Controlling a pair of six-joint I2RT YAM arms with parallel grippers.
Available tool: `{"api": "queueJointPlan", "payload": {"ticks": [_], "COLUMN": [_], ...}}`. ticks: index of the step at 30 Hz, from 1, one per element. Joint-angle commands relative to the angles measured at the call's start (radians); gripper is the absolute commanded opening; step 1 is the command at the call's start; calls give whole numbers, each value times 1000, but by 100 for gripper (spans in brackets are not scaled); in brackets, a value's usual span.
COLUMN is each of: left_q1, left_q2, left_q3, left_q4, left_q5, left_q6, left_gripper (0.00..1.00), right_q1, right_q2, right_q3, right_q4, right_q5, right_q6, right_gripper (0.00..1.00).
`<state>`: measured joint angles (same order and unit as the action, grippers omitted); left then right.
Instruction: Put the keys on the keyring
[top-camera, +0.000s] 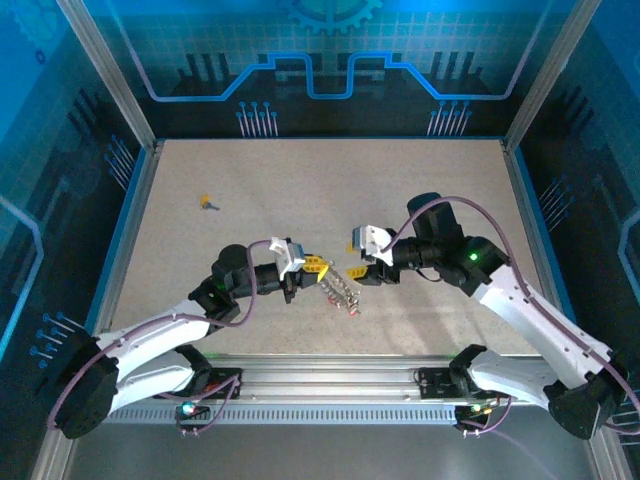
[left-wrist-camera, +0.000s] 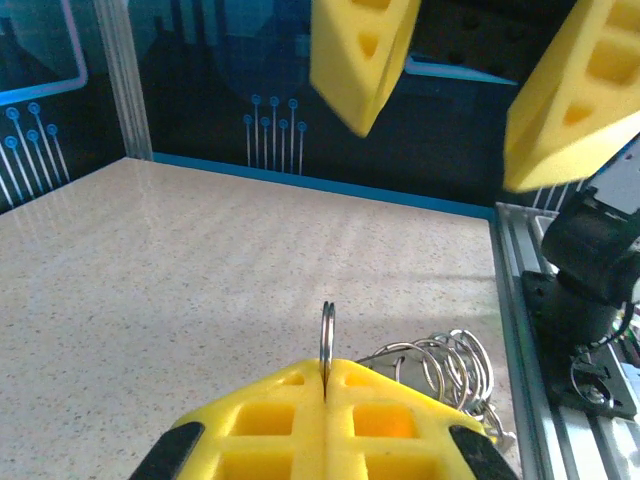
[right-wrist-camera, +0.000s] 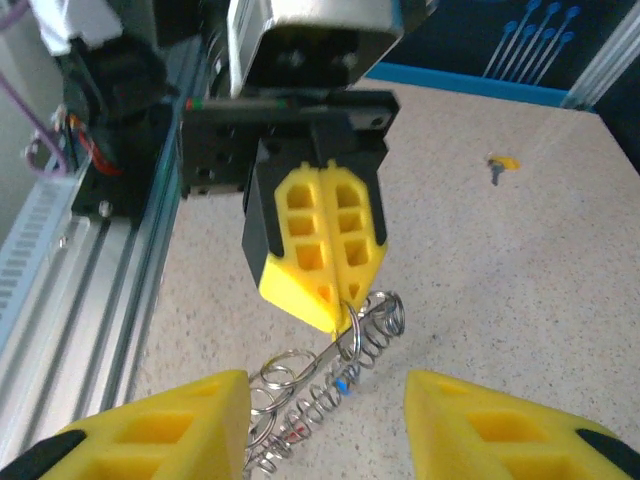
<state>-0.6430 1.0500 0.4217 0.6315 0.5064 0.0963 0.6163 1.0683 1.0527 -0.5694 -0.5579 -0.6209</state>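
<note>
My left gripper (top-camera: 316, 267) is shut on the keyring (left-wrist-camera: 327, 335), pinching the thin silver ring edge-on between its yellow pads. A cluster of small silver rings (left-wrist-camera: 448, 362) hangs off it toward the table. In the right wrist view the left gripper (right-wrist-camera: 340, 303) holds the keyring (right-wrist-camera: 349, 322) above the table, with a tiny blue key (right-wrist-camera: 343, 385) and a red one (right-wrist-camera: 296, 433) among the coils. A yellow-headed key (top-camera: 207, 203) lies alone at the far left. My right gripper (top-camera: 361, 271) faces the left one, open and holding nothing, just short of the ring.
The aluminium rail (right-wrist-camera: 90, 300) and the arm bases run along the near table edge. Blue panel walls (top-camera: 320, 70) enclose the speckled table (top-camera: 330, 180), which has open room at the back and on both sides.
</note>
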Motion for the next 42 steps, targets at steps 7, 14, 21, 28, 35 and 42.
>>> {"api": "queueJointPlan", "payload": {"ticks": [7,14,21,28,35,42], "left_q1": [9,9,9,9,9,19], "left_q2": [0,3,11,13,-7,-167], "left_q3": [50,49,50,57,61,91], "left_q4": [69,80,86,85,37,-318], "left_q5": [90,113,146,142,155,91], "left_q6": [33,46,60,71,110,275], "left_gripper": [0,0,0,0,0,41], "right_q1": [61,72,77,105,124,94], "right_q2": [100,127,125,158,180,83], "right_q3": [67,66,47,60,86,-14], "right_q4": [-108,-60,-29,-58,-96,134], "right_q5": [28,53,65,65,61,-50], "right_q6": [-198,-187,-165,-175,-195,-39], "right_gripper": [42,35,40,38,0,0]}}
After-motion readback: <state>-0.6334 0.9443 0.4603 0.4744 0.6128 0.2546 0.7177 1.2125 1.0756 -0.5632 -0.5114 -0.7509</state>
